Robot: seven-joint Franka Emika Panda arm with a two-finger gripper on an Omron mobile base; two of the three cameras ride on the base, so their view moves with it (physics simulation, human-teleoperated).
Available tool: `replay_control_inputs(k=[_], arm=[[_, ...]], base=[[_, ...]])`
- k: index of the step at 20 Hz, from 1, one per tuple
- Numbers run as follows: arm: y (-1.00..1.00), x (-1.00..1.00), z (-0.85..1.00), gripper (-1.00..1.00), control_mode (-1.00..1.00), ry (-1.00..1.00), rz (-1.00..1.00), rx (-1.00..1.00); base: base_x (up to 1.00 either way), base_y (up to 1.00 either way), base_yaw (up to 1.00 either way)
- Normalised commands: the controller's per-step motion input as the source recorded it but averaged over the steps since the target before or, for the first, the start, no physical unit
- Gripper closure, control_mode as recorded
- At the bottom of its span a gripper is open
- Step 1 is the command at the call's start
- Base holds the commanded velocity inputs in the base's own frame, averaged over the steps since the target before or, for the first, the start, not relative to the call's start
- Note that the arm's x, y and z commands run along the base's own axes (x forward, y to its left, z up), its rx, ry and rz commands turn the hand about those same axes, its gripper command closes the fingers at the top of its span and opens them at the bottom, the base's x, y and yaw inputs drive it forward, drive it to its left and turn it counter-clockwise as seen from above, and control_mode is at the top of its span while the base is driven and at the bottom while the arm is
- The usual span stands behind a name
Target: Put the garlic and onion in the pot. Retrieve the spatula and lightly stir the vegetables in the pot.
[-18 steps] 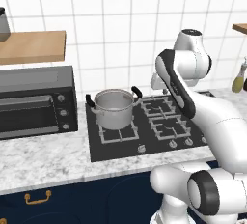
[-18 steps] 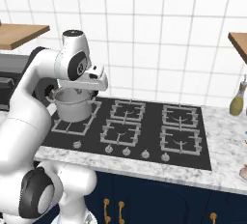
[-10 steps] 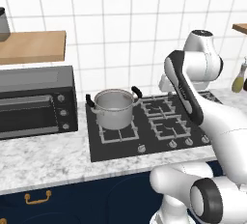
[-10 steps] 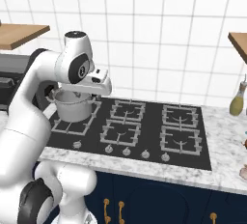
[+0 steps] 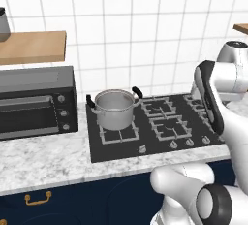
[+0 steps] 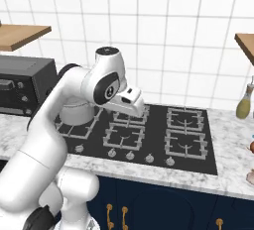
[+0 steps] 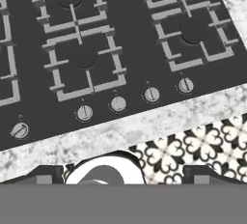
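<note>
The steel pot (image 5: 115,108) with black loop handles stands on the hob's rear left burner; its inside looks grey and I cannot tell what lies in it. In the right base view the arm covers much of the pot (image 6: 75,114). My hand (image 6: 132,99) hangs over the middle burners, to the right of the pot. In the hand view my gripper (image 7: 124,174) is open, its dark fingertips (image 7: 46,175) wide apart with nothing between them, above the hob's knobs. A small orange-brown ball, the onion (image 6: 251,147), sits at the counter's far right. The garlic, a pale lump, lies there too; the spatula is out of view.
A black toaster oven (image 5: 34,105) stands left of the hob (image 5: 160,122). A bottle (image 6: 244,104) and a pale lump (image 6: 250,177) sit on the marble counter at the right. Wooden shelves hang on both sides. Patterned floor (image 7: 202,146) lies beyond the counter's front edge.
The arm has swung right, away from above the pot toward the middle of the hob. The gripper has opened. The pot has not moved.
</note>
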Motion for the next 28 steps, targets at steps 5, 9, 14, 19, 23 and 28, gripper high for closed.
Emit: replay_control_inputs(k=[5,9,14,19,23,28], arm=[[-1.0,0.0,-0.41,-1.0,-1.0,0.14,-0.23,0.0],[-1.0,0.0,-0.39,-1.0,-1.0,0.12,-0.23,0.0],[-1.0,-0.13,-0.2,-1.0,-1.0,0.03,-0.21,0.0],[-1.0,0.0,-0.14,-1.0,-1.0,0.0,-0.19,0.0],[-1.0,0.0,-0.22,-1.0,-1.0,0.0,-0.14,0.0],[-1.0,0.01,-0.28,-1.0,-1.0,0.03,-0.12,0.0]], base=[[0.0,0.0,0.0],[0.0,0.0,0.0],[0.0,0.0,0.0],[0.0,0.0,0.0],[0.0,0.0,0.0],[0.0,0.0,0.0]])
